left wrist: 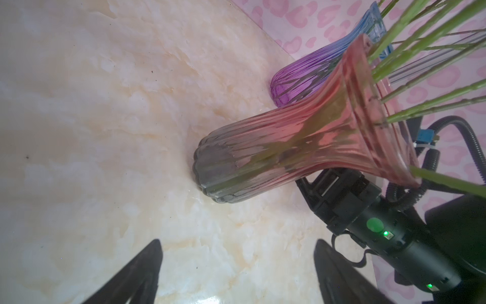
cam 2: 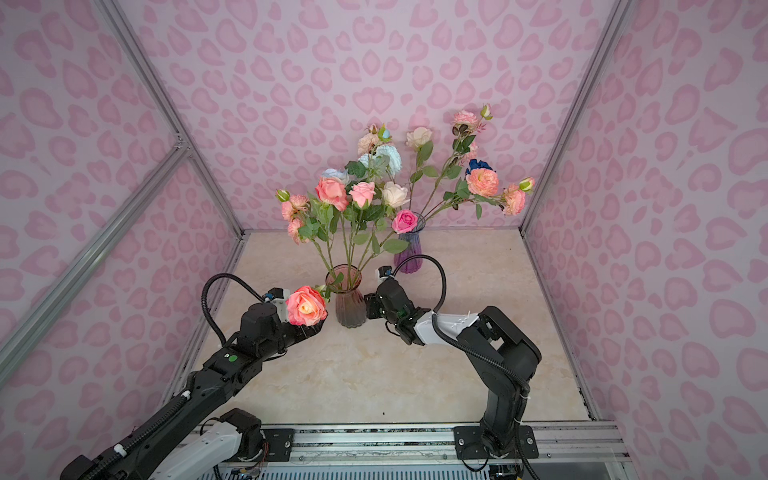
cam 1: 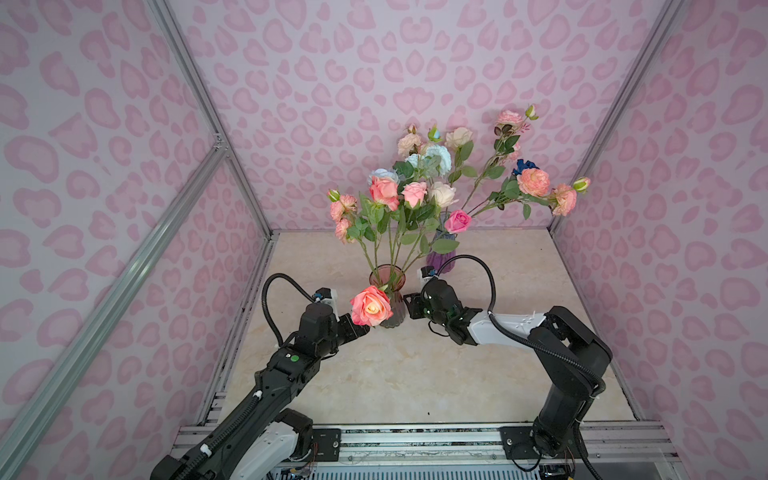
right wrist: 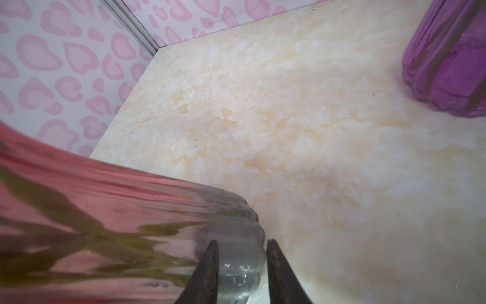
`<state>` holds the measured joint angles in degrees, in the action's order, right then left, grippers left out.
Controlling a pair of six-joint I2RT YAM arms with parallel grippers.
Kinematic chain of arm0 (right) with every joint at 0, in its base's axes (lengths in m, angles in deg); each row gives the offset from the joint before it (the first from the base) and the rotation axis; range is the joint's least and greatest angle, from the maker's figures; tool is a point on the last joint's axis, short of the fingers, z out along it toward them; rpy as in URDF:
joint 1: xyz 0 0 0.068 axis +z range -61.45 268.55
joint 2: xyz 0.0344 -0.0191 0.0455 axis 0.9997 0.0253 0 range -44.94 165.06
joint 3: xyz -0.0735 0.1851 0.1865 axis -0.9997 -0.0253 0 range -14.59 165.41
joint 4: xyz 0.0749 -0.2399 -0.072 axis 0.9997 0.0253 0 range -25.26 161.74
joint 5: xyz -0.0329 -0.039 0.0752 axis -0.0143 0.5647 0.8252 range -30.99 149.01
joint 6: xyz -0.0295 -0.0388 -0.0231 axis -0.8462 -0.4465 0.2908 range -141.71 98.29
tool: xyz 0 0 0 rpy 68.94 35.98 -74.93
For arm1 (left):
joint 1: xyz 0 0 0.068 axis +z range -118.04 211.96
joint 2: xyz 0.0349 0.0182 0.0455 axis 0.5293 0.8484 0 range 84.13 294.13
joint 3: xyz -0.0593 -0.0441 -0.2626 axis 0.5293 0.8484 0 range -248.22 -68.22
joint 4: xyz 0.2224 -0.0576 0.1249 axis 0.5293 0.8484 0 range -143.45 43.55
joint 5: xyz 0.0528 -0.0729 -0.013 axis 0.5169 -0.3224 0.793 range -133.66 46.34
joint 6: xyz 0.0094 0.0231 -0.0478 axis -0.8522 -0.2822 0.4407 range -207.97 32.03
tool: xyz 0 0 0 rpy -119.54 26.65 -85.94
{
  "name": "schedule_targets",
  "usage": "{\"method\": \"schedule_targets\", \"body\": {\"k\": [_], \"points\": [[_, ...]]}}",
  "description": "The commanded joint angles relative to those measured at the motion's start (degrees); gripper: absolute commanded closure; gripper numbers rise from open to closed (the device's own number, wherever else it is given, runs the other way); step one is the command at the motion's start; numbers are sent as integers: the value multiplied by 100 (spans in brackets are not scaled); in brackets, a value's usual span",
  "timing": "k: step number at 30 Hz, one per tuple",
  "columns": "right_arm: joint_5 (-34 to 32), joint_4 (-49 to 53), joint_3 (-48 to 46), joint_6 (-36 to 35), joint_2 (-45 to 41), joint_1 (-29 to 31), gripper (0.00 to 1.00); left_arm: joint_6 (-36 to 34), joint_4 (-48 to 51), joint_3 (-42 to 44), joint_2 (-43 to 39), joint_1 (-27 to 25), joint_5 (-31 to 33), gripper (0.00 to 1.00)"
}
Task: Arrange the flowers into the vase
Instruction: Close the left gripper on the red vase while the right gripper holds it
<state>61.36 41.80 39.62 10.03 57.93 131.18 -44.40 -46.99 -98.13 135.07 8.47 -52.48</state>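
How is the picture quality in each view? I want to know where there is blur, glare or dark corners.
In both top views the light is soft and even, only the corners darken; in the right wrist view the pink vase is near and blurred, the purple vase sharper; in the left wrist view the left tool is dark and soft, with white glare on the table.

I'm looking into a robot test booth, more lab than home. An aluminium frame [cam 1: 216, 141] carries wall panels [cam 1: 374, 62] papered in pink blotches, and they close in a marble-look tabletop [cam 1: 415, 374]. Two black arms [cam 1: 291, 365] are bolted through plates to a metal rail [cam 1: 415, 440] along the front edge.
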Motion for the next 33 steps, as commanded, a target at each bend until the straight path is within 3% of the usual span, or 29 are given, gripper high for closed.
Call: {"method": "schedule_targets", "body": {"k": [1,17,26,33], "points": [[73,-246,152,-58,137,15,68,-139,-276,-41,129,10,-157,9],[145,-232,694,-39,614,37,68,-474,-550,95,512,-210,-142,9],[28,168,249,-47,-76,-172,61,-684,-1263,158,1044,-790,532,1],[124,393,-148,-92,-671,-157,58,-1026,-1454,-333,1544,-868,901,0]]}}
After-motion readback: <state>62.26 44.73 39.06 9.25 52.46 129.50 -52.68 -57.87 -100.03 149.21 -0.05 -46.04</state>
